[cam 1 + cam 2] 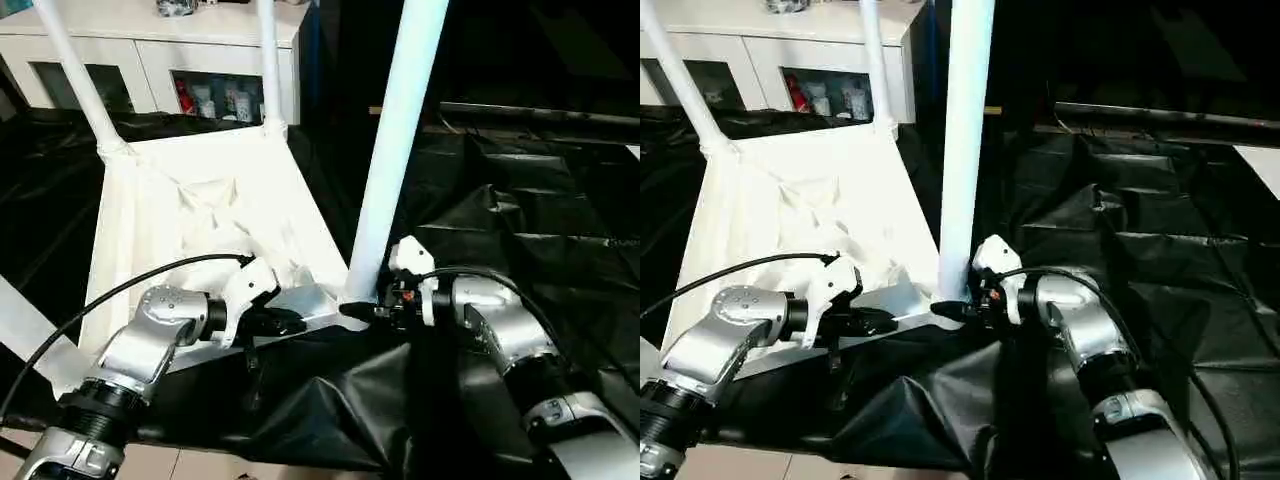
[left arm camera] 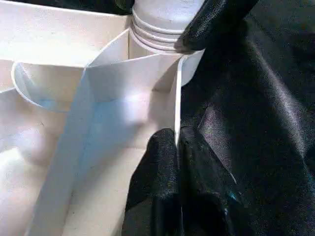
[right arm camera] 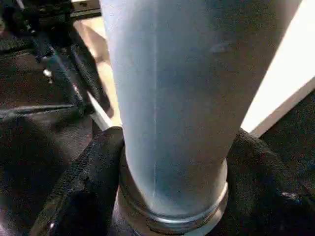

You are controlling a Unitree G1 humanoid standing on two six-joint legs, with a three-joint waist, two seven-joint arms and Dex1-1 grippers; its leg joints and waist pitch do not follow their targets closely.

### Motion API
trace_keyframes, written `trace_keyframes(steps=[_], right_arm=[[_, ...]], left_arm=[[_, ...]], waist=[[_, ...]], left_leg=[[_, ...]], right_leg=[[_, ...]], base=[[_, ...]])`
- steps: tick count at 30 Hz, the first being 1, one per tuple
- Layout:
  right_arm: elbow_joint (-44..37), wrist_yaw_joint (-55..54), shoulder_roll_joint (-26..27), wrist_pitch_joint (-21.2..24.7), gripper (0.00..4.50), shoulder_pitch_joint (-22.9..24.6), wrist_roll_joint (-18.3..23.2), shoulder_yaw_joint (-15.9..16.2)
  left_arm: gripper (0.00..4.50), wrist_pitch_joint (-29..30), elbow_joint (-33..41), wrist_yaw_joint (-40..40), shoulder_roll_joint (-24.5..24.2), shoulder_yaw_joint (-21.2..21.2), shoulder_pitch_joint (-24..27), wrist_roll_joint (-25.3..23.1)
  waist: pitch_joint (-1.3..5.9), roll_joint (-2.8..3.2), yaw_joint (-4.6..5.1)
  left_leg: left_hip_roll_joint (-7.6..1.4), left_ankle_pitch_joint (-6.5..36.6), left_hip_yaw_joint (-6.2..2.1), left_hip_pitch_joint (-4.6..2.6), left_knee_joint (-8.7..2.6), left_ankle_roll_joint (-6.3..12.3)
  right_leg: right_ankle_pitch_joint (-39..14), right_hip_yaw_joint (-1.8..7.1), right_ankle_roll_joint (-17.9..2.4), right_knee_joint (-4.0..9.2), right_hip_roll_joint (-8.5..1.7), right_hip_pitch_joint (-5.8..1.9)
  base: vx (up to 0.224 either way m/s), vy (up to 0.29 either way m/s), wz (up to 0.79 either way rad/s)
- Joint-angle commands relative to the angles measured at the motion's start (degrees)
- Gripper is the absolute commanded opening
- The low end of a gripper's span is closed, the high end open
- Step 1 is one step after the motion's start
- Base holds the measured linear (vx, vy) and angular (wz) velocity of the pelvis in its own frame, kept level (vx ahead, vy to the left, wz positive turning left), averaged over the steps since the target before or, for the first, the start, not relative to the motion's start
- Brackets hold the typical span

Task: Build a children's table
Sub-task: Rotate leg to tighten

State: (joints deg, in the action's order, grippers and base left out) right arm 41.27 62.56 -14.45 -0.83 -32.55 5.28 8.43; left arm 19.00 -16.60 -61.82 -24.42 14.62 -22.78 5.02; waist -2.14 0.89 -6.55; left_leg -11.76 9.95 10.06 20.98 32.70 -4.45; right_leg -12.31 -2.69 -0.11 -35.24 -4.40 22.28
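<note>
1. While the children's table (image 1: 190, 215) lies upside down on black sheeting (image 1: 500, 200), a near-right leg (image 1: 395, 150) is being seated.
2. Left pincer (image 1: 283, 322) is pinching the near rim; right pincer (image 1: 366, 310) hugs the leg's base.
3. Next, I'd judge: twist home.
4. White cabinet (image 1: 150, 60) stands far behind, no obstacle.

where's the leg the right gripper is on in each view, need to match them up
Left eye view: the near leg rises right of centre, its foot at the tabletop's near corner.
Right eye view: the same leg stands at centre.
Left wrist view: its threaded base sits at the corner, past the left gripper.
Right wrist view: the tube stands between the right gripper's fingers.
Shared landmark: the tabletop rim.
</note>
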Motion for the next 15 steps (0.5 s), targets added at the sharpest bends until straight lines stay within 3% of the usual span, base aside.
trace_keyframes(steps=[1,4,5,6,7,9,11,14,15], right_arm=[[2.55,-6.86,1.85,0.98,2.68,-0.84,0.25,-1.63],[6.55,-22.22,6.00,2.88,2.68,-2.49,-0.88,-4.63],[6.55,-22.22,6.00,2.88,2.68,-2.49,-0.88,-4.63],[7.95,-29.64,8.33,3.97,2.68,-3.18,-1.43,-5.70],[8.63,-33.10,9.54,4.36,2.68,-3.53,-1.80,-6.01],[9.53,-37.54,11.32,4.55,2.68,-4.05,-2.56,-6.07],[9.78,-38.77,13.20,3.74,2.68,-4.43,-3.40,-5.25],[9.69,-36.64,16.38,1.02,2.68,-5.07,-4.35,-3.24],[9.76,-35.77,16.82,0.37,3.02,-5.21,-4.10,-3.23]], left_arm=[[0.00,1.65,-3.45,3.94,2.83,1.64,-0.38,-1.62],[0.00,2.04,-9.78,13.21,8.65,1.19,-4.12,-4.10],[0.00,2.04,-9.78,13.21,8.65,1.19,-4.12,-4.10],[0.00,2.15,-12.88,17.73,11.65,0.97,-6.16,-5.09],[0.00,2.25,-14.42,20.07,13.16,0.89,-7.22,-5.60],[0.00,2.23,-16.58,23.17,15.28,0.90,-8.74,-6.30],[0.00,2.03,-18.07,25.03,16.80,1.40,-9.90,-7.03],[0.00,1.68,-20.12,26.98,18.45,2.30,-11.65,-8.79],[0.00,1.40,-20.67,27.19,18.62,2.29,-11.96,-9.12]], waist=[[2.75,-0.10,0.27],[2.51,-0.14,0.49],[2.17,-0.11,0.65],[2.28,-0.11,0.68],[2.24,-0.13,0.80],[2.36,-0.20,0.69],[2.40,-0.01,0.57],[2.44,0.10,0.45],[2.47,-0.09,0.43]], left_leg=[[-1.22,11.65,0.02,-0.61,-3.65,1.72],[-1.13,15.29,-0.08,-1.05,-3.98,-0.15],[-1.07,17.42,-0.23,-1.34,-4.28,-1.21],[-1.10,18.67,-0.47,-1.36,-4.37,-1.84],[-1.01,19.48,-0.46,-1.64,-4.43,-2.11],[-0.98,19.83,-0.52,-1.85,-4.41,-2.29],[-1.03,19.53,-0.61,-1.37,-4.53,-1.64],[-1.03,19.51,-0.59,-1.37,-4.54,-1.50],[-1.04,19.42,-0.58,-1.27,-4.55,-1.37]], right_leg=[[-5.31,1.93,-13.93,3.91,-3.11,-2.20],[-12.77,2.12,-12.33,4.66,-3.30,-1.99],[-17.42,2.13,-11.14,5.17,-3.38,-1.76],[-20.57,2.17,-9.73,5.35,-3.64,-1.90],[-22.26,2.23,-8.86,5.75,-3.57,-1.54],[-23.20,2.31,-8.16,5.94,-3.62,-1.35],[-22.03,2.27,-7.58,5.96,-3.60,-1.47],[-20.72,2.29,-7.61,5.91,-3.51,-1.38],[-20.07,2.30,-7.72,5.91,-3.54,-1.48]], base=[[0.000,0.000,0.00],[0.000,0.000,0.00],[0.000,0.000,0.00],[0.000,0.000,0.00],[0.000,0.000,0.00],[0.000,0.000,0.00],[0.000,0.000,0.00],[0.000,0.000,0.00],[0.000,0.000,0.00]])
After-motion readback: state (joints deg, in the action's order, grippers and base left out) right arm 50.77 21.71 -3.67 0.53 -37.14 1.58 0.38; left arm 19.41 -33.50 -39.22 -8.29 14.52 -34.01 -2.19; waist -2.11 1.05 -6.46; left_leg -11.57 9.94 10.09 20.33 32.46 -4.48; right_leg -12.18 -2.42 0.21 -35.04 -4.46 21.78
